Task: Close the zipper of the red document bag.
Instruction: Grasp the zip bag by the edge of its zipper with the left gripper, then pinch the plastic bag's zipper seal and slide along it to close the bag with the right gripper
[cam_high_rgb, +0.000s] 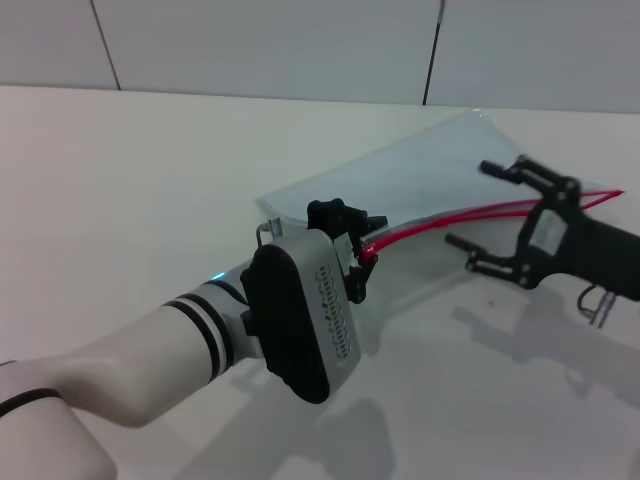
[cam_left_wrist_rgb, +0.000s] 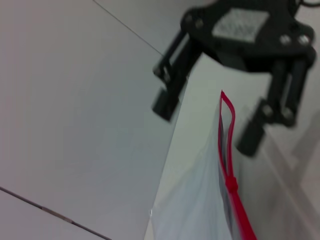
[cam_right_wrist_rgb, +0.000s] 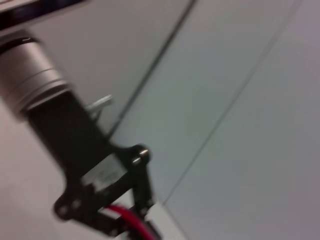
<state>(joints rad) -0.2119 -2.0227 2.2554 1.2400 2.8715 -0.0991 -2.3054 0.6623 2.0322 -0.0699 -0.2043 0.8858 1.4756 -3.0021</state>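
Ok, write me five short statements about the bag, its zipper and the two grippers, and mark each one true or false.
1. The left gripper is shut on the zipper at one end of the red document bag. True.
2. The right gripper is clamped shut on the bag. False: its fingers are spread wide, with the far end of the red strip lying between them.
3. The zipper is closed along its whole length. False: the left wrist view shows its two red tracks parted in a loop toward the right gripper.
4. The bag lies flat on the table. False: it is held up off the surface.
5. The bag's body is translucent and pale. True.
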